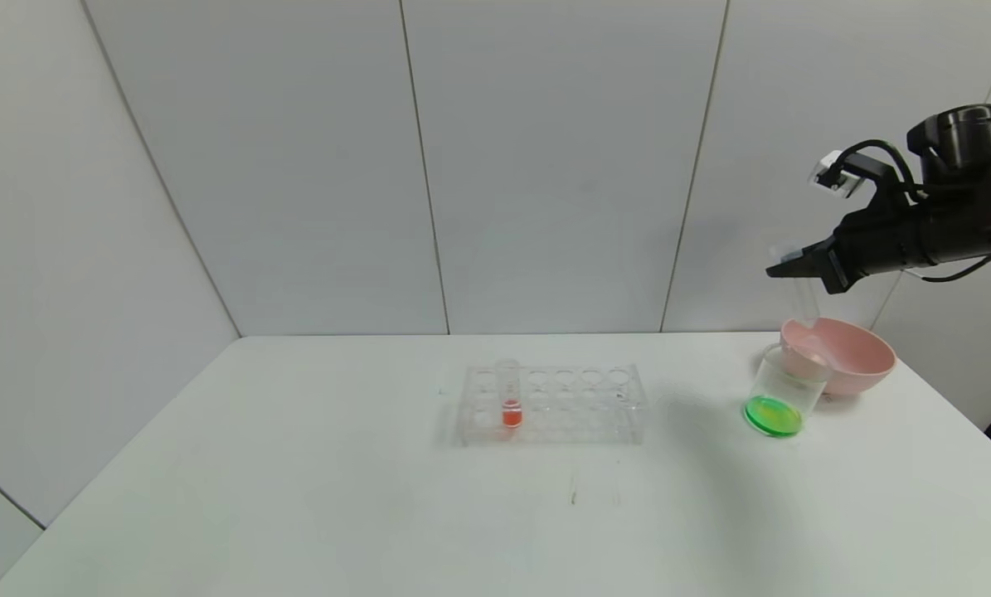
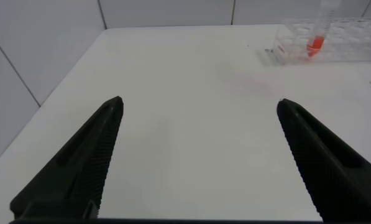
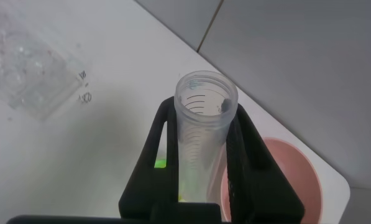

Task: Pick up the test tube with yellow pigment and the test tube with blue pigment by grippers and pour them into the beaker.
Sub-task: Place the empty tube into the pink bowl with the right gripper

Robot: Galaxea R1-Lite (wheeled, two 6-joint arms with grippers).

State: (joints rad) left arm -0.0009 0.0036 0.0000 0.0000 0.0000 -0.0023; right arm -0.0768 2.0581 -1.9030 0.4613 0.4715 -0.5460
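Holding an emptied clear test tube (image 3: 204, 124) upright between its jaws, the right tool (image 1: 798, 269) hung high above the pink bowl (image 1: 856, 361) at the far right of the counter (image 1: 379, 514). Which pigment this tube had carried could not be told. The beaker (image 1: 781, 398) stood just beside the bowl, with green liquid at its bottom. The rack (image 1: 553, 404) near the middle kept one tube with orange-red liquid (image 1: 509, 398). The left tool (image 2: 197, 162) was spread wide over the left part of the counter.
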